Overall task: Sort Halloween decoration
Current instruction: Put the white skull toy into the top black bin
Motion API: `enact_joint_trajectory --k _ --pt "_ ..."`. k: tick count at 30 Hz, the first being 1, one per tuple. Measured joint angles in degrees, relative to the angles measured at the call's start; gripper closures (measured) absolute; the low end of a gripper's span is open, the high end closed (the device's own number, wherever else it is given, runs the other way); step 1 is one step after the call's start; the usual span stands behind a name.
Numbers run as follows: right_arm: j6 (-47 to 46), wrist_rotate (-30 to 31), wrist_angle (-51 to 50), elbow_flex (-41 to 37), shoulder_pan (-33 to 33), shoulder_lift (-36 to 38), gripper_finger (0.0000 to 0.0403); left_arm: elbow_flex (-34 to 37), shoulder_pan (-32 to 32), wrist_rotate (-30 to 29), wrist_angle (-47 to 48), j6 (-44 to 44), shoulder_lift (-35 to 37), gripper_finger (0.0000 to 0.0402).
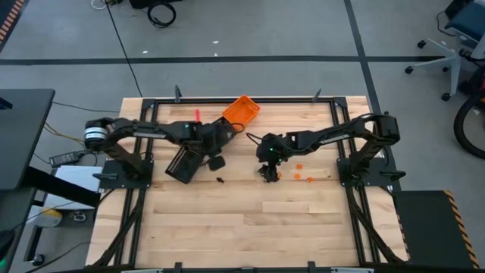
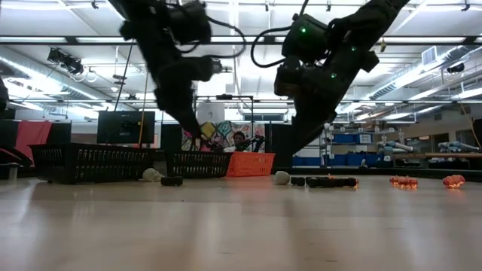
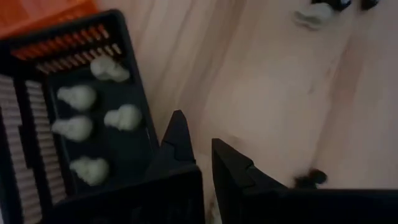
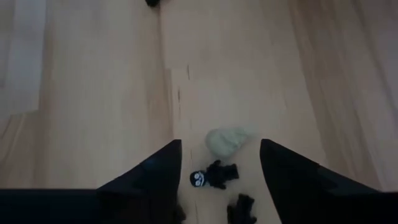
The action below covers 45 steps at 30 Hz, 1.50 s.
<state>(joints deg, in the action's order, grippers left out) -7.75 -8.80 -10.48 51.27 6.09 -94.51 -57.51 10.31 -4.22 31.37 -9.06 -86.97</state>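
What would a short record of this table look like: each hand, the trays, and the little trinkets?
left hand: shut, beside a black tray
black tray contents: five whitish trinkets
right hand: open, over the table
between its fingers: a whitish trinket and a black trinket
orange tray: at the table's far edge
orange trinkets: loose near the right arm
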Motion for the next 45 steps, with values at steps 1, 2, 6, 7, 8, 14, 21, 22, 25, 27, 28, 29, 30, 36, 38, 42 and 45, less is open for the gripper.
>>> enact_joint_trajectory --k 1,2,6,7,8,14,21,22,25,27,28,29,30,36,38,42,45 --pt "0.0 0.0 0.6 0.0 0.0 -0.4 0.0173 1.4 -0.1 -0.2 -0.5 -1.5 1.8 0.0401" --pt "0.3 0.0 1.6 0.0 0.0 -0.9 0.0166 2.5 -0.2 -0.7 -0.9 -3.0 3.4 0.0401" --pt "3.7 0.6 4.6 0.0 -0.1 -2.1 0.014 5.9 -0.3 -4.2 -2.0 -8.6 9.4 0.0401" --pt "5.0 0.9 4.5 0.0 -0.1 -2.3 0.0136 6.5 -0.3 -4.8 -2.1 -9.8 10.6 0.0401" --pt "6.5 1.0 4.9 0.0 -0.2 -2.8 0.0132 6.9 -0.3 -5.3 -1.9 -11.0 11.4 0.0401" --pt "13.0 1.3 7.4 0.0 -0.4 -6.8 0.0135 7.3 -0.2 -5.2 -1.4 -12.6 12.9 0.0401" --pt "12.1 1.4 7.0 0.1 -0.5 -9.3 0.0166 7.3 -0.2 -5.2 -0.8 -12.8 12.6 0.0401" --pt "12.0 1.4 7.0 0.1 -0.5 -9.4 0.0172 7.3 -0.2 -5.2 -0.4 -12.4 12.6 0.0401" --pt "12.0 1.5 7.0 0.1 -0.6 -9.3 0.0191 7.3 -0.2 -5.2 0.5 -10.7 12.6 0.0402" --pt "12.0 1.5 7.0 0.1 -0.6 -9.3 0.0204 7.3 -0.2 -5.2 0.5 -9.2 12.6 0.0402" --pt "12.0 1.5 7.0 0.1 -0.6 -9.3 0.0212 7.3 -0.2 -5.2 0.5 -8.9 12.6 0.0402" --pt "12.0 1.5 7.0 0.1 -0.6 -9.3 0.0219 7.3 -0.2 -5.2 0.4 -8.6 12.6 0.0402" --pt "12.0 1.5 7.0 0.1 -0.6 -9.3 0.0226 7.3 -0.2 -5.2 0.4 -8.3 12.6 0.0402" --pt "11.4 1.3 7.8 0.0 -0.6 -9.3 0.0245 7.3 -0.2 -5.2 0.5 -8.1 12.6 0.0402" --pt "10.9 1.2 8.2 0.0 -0.6 -9.4 0.0242 7.3 -0.2 -5.2 0.7 -8.1 12.6 0.0402" --pt "11.0 0.8 8.4 1.2 -0.7 -9.5 0.0241 7.3 -0.2 -5.2 6.3 -7.8 12.6 0.0402" --pt "12.5 0.8 9.3 2.4 -0.7 -9.5 0.0241 7.3 -0.2 -5.2 13.3 -7.1 12.6 0.0402"
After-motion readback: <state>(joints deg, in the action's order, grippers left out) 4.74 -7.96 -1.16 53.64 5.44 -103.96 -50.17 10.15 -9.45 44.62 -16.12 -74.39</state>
